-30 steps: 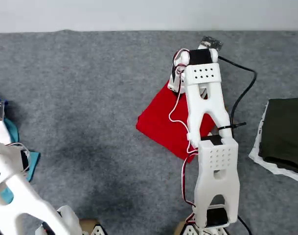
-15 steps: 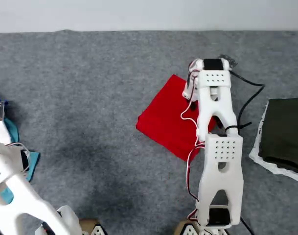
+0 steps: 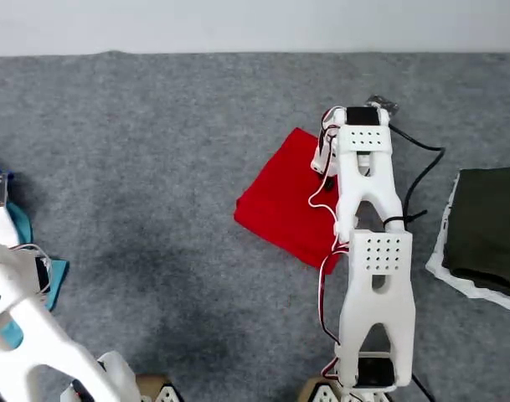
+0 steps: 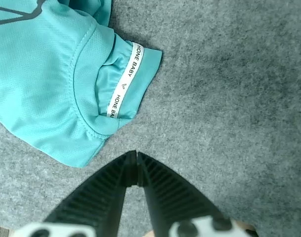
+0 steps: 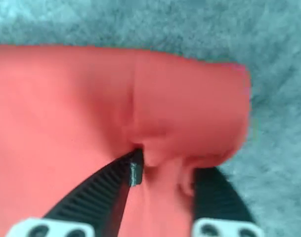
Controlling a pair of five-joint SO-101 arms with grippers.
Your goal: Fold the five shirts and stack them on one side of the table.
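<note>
- The red shirt [image 3: 284, 205], a smooth folded rectangle, lies askew on the nubby grey felt surface [image 3: 154, 151].
- The right hand [image 5: 164, 173] pinches a puckered ridge of the red cloth between ribbed black fingers [image 5: 101, 190].
- The left hand [image 4: 137, 160], closed tight on nothing, hangs just beside the ribbed collar of the mesh-knit teal shirt [image 4: 46, 84].
- A folded dark olive shirt [image 3: 489, 222] rests on white cloth [image 3: 445, 270] near the surface's edge.

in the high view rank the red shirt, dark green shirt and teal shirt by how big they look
1-2. red shirt, dark green shirt: too alike to rank; right arm covers part of the red, picture edge cuts the green.
3. teal shirt: slivers beside the left arm.
</note>
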